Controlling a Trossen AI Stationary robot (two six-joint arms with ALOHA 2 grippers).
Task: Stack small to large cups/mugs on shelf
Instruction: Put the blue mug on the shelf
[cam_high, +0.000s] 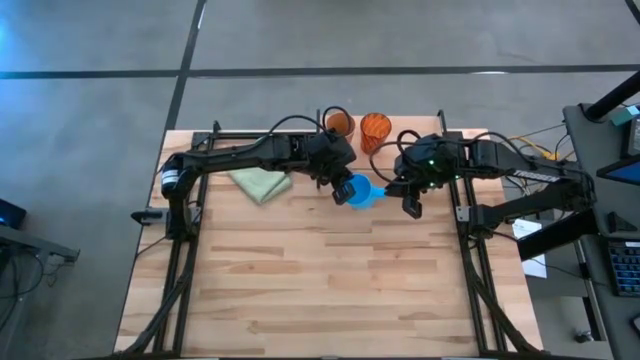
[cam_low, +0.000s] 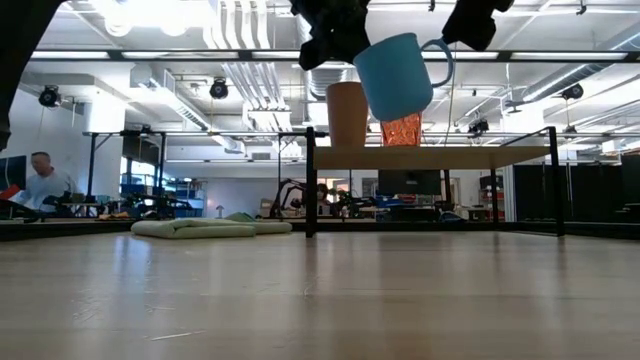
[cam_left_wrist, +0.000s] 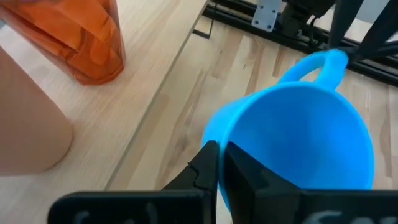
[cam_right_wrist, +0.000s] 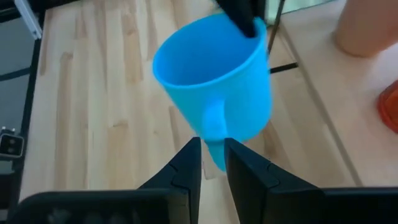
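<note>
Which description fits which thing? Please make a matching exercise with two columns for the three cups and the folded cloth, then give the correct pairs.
Things:
1. blue mug
2. plain light-orange cup
3. textured orange-red cup
4. green cloth

Descriptions:
a. lies flat on the tabletop
b. stands on the shelf, nearer the right arm's side
c. held in the air, tilted, by the left gripper at its rim
d. stands on the shelf, nearer the left arm's side

Pairs: 1-c, 2-d, 3-b, 4-a

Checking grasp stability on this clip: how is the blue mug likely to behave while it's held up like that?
The blue mug hangs tilted, pinched at its rim by the left gripper, so it may swing or pivot. The right gripper closes on its handle, which probably steadies it. It keeps its shape, so it's likely rigid; its smooth wall looks slippery.
</note>
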